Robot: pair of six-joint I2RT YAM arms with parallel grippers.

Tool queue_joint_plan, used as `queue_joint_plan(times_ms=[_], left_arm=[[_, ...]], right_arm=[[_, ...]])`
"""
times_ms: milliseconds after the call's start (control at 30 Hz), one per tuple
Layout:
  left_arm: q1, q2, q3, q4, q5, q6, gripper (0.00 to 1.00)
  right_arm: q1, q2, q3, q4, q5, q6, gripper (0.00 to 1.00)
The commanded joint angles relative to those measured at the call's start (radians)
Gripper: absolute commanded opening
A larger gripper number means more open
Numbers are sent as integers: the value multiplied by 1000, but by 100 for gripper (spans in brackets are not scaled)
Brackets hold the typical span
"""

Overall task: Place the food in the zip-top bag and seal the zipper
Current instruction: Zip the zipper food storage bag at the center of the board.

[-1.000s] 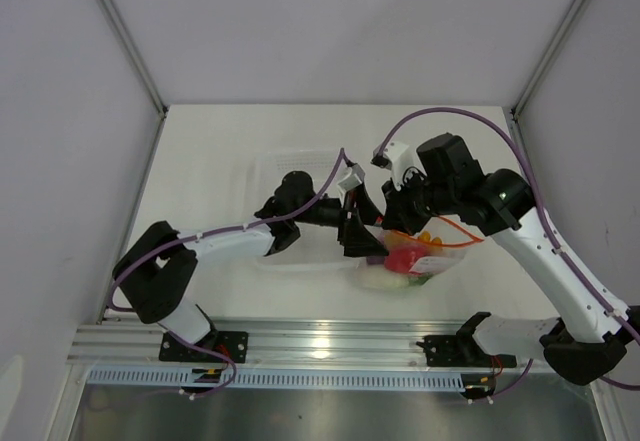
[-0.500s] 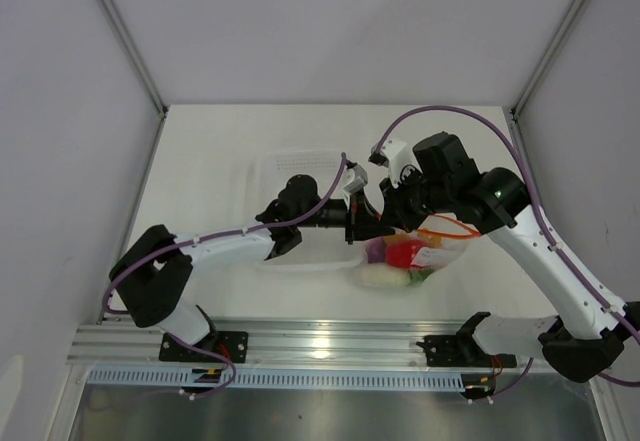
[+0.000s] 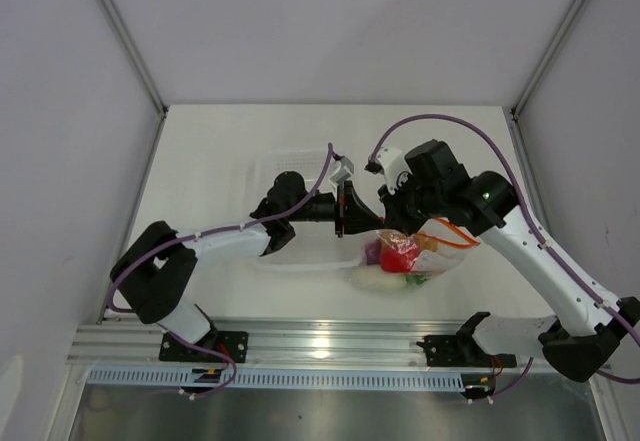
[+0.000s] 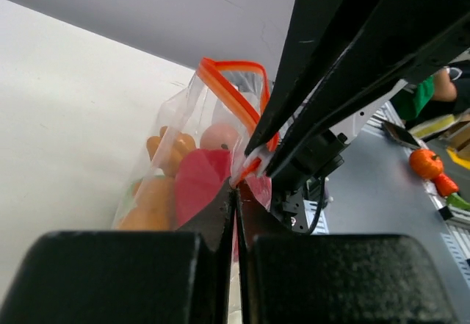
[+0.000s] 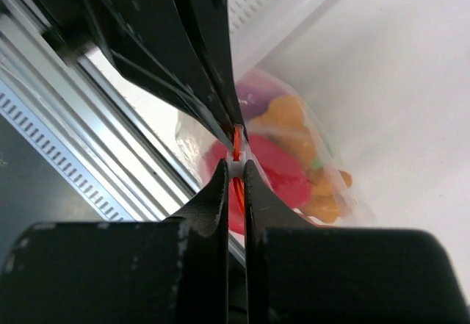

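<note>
The zip-top bag (image 3: 432,253) hangs between my two grippers just above the table, right of centre. Through its clear film the food shows: a red pepper (image 3: 398,253), a white radish (image 3: 378,280), an orange-yellow lumpy piece (image 4: 150,203) and a pink round piece (image 4: 220,137). The orange-red zipper (image 4: 228,92) runs along its mouth. My left gripper (image 4: 236,189) is shut on one end of the zipper. My right gripper (image 5: 235,168) is shut on the same strip at a small white tab. The fingertips of both grippers nearly touch.
A rigid clear tray (image 3: 285,173) lies on the white table behind the left forearm. An aluminium rail (image 3: 320,346) runs along the near edge, and white walls close in the left, right and back.
My left gripper, open a second ago, has shut on the zipper end. That gripper has shifted slightly away from the rail.
</note>
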Motion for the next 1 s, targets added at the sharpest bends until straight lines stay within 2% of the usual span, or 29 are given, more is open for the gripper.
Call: queue_joint_plan(times_ms=[0, 167, 300, 333, 367, 400, 433, 467, 567, 633, 733, 833, 967], left_arm=[[42, 12, -30, 247, 75, -131, 0], [46, 17, -44, 298, 95, -168, 0], [46, 3, -19, 239, 141, -148, 2], [46, -8, -18, 226, 144, -140, 32], [45, -17, -19, 214, 142, -124, 47], [45, -29, -25, 203, 126, -117, 57], [45, -60, -53, 194, 110, -110, 81], [45, -75, -63, 186, 94, -88, 99], [43, -141, -83, 87, 35, -24, 99], [40, -181, -97, -2, -54, 28, 99], [32, -262, -126, -36, -129, 71, 99], [23, -262, -99, -113, -106, 146, 99], [6, -207, -93, -99, -95, 156, 99]], right_arm=[[-3, -9, -31, -29, 67, -37, 0], [-11, -4, -6, -12, 55, -34, 0], [-12, -20, 17, -12, 14, 0, 0], [-12, -20, 23, -14, 7, 9, 0], [-11, -26, 27, -14, 1, 21, 0], [-11, -30, 34, -11, -5, 35, 0], [-9, -35, 32, -3, -9, 62, 0], [-9, -47, 29, 3, -13, 76, 0], [-8, -63, 14, 20, -26, 121, 0], [-8, -66, 8, 26, -48, 136, 0], [-9, -73, 8, 32, -55, 161, 0], [-11, -77, 12, 38, -68, 185, 0], [-11, -77, 9, 43, -91, 202, 0]])
